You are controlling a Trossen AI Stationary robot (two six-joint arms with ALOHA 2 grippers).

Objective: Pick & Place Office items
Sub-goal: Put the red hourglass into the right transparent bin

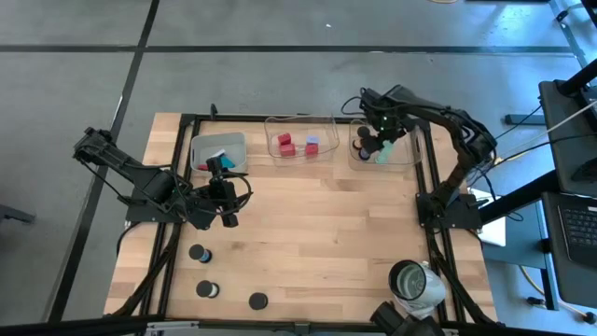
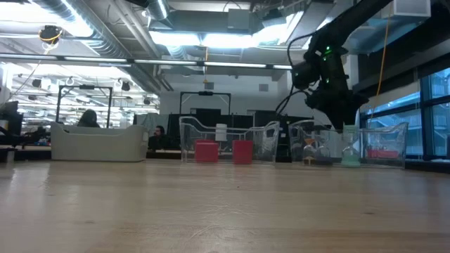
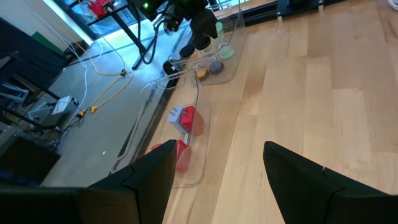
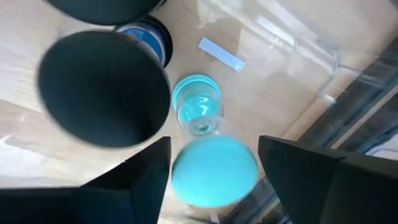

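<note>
My right gripper (image 1: 378,140) hangs open over the right clear tray (image 1: 408,161), which holds black caps and teal pieces. In the right wrist view its fingers stand either side of a teal-green disc (image 4: 214,171), beside a black cap (image 4: 102,87) and a white rectangle (image 4: 221,54). My left gripper (image 3: 214,186) is open and empty above the table near the grey tray (image 1: 217,152), which holds a teal piece (image 1: 227,163). Red blocks (image 1: 285,144) and a pale-blue cube (image 1: 312,143) lie in the middle clear tray. Three black caps (image 1: 199,253) rest on the table near its near-left corner. My right gripper comes down from above with one finger (image 4: 143,180) on each side of the teal-green disc's rim (image 4: 249,171). The disc fills the gap between them, and I cannot tell whether the fingers touch it or whether it lies on the tray floor.
A silvery-white round container (image 1: 415,283) stands at the near-right corner. The three trays line the far edge (image 2: 225,144). Bare wood (image 1: 326,233) spreads across the table's middle. A black frame runs round the table. People sit in the room beyond.
</note>
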